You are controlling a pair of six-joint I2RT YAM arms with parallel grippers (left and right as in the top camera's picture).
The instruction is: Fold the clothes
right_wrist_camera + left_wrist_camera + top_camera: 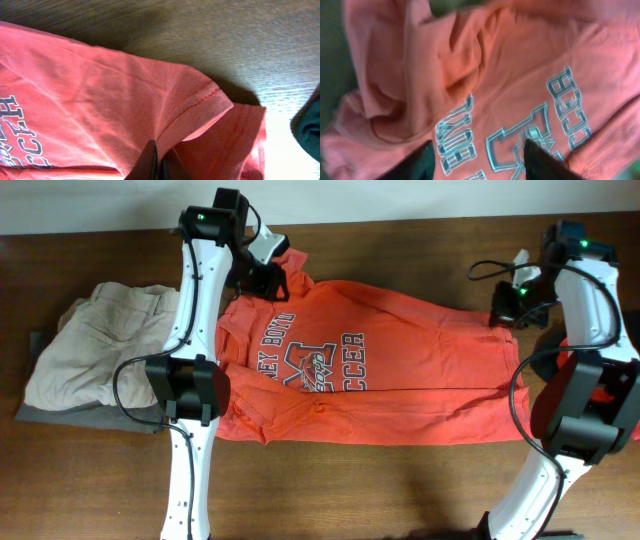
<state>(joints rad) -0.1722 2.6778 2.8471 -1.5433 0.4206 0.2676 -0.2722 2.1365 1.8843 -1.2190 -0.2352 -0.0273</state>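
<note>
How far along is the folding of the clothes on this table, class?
Done: the orange T-shirt lies spread across the table, its near side already folded in over the print. In hand: the right gripper pinches its hem; the left gripper hangs open over the print. To do: folding it further, then the rumpled beige garment beside it.

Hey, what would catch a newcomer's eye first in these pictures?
A big orange T-shirt with navy and white lettering lies spread across the middle of the wooden table. The right hand pinches a stitched edge at its right end, while the left hand hovers open over the print. A crumpled beige garment sits at the table's left end.
</note>
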